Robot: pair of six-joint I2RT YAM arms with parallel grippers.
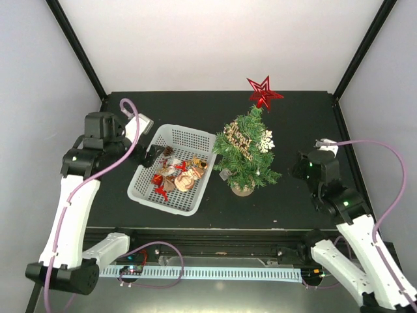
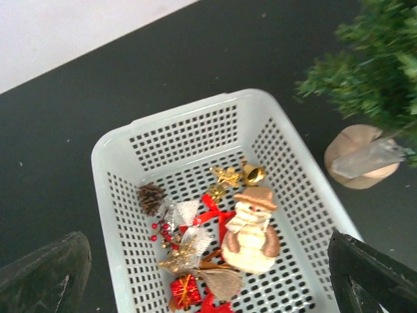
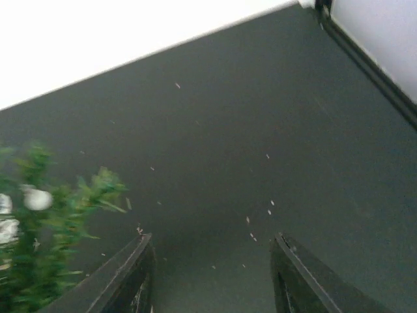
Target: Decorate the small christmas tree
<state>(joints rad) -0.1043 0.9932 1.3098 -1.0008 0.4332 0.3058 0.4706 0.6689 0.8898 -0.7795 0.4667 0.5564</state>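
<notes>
Colour check: green small christmas tree [image 1: 246, 153], white mesh basket [image 1: 186, 135], matte black table [image 1: 176, 107].
Tree: glossy red star [image 1: 264, 92] on top, white snowflake [image 1: 265, 141], tan base [image 2: 358, 134]. Basket walls and floor are a grid of small holes. Inside: cream snowman [image 2: 251, 238] with brown hat, brown pine cone [image 2: 150, 197], gold bell [image 2: 253, 174], red gift box [image 2: 186, 290] with gold ribbon, red berries [image 2: 163, 229].

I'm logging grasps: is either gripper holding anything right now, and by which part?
Nothing is held. The left gripper hangs wide open above the basket. The right gripper, also open, shows only table between its fingers.
</notes>
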